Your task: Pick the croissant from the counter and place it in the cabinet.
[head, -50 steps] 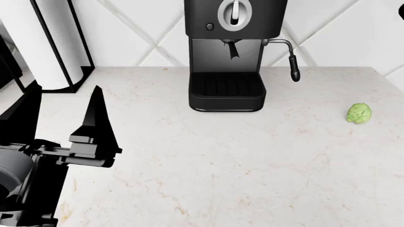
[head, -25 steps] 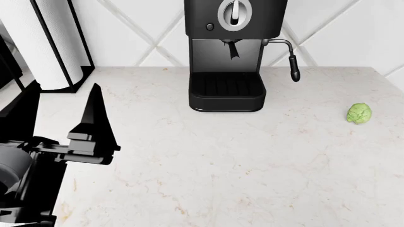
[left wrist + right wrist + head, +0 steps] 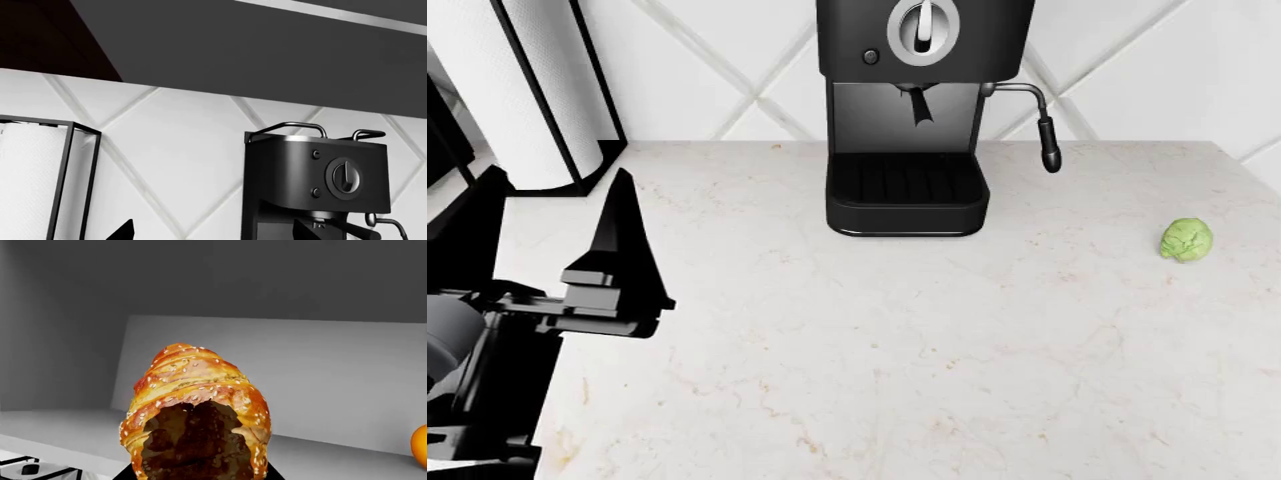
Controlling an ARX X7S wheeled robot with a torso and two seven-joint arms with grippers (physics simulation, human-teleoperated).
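The croissant (image 3: 195, 412) is seen only in the right wrist view, right in front of the cam, its long axis pointing away toward a grey cabinet interior (image 3: 280, 375). It appears held by the right gripper, though only the fingertips are visible, so grip can't be confirmed. The left gripper (image 3: 541, 235) stands open above the counter (image 3: 961, 340), w/ nothing in it.
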